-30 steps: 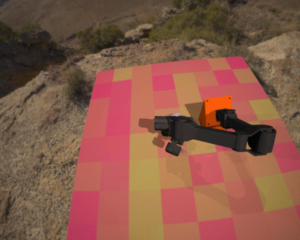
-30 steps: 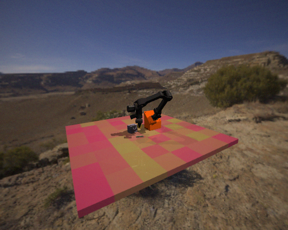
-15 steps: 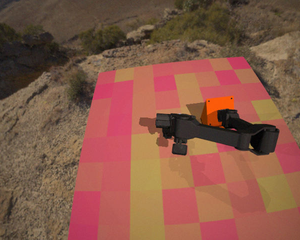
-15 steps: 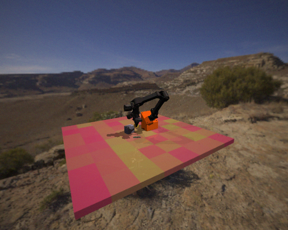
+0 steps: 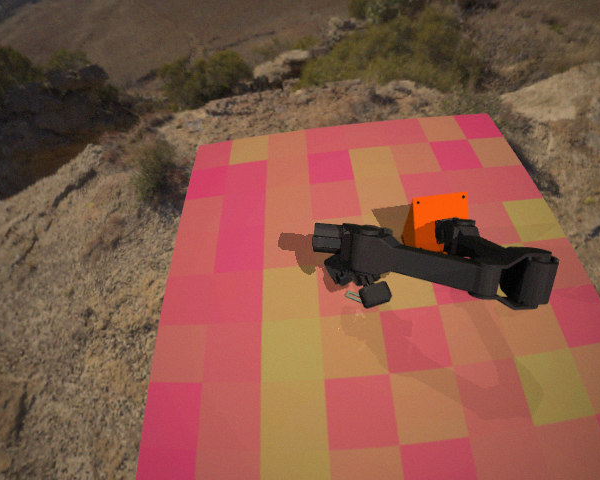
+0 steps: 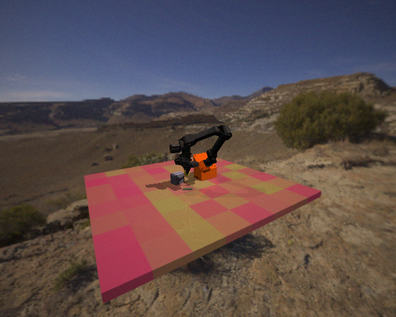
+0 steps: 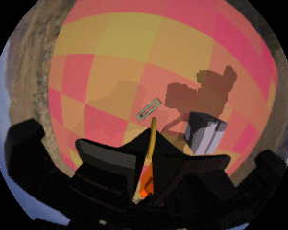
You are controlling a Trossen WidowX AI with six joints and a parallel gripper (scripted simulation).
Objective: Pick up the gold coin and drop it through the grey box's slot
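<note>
Above the tabletop (image 6: pixel 204 235): tool (image 7: pixel 148 153) and coin (image 7: pixel 151 148).
Tool clamps the coin edge-on; box (image 7: pixel 204 136) sits just right of it, holder (image 7: pixel 148 109) lies ahead.

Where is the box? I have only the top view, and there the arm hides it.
Observer: In the exterior view the box stands on the mat, just left of the orange base.
Operator: Does the gripper hold the coin?
Observer: Yes. In the wrist view the gripper is shut on the coin, which shows edge-on as a thin gold line.
Operator: Is the coin over the box?
Observer: Not yet. In the wrist view the box lies to the right of the coin. I cannot make out the slot.
</note>
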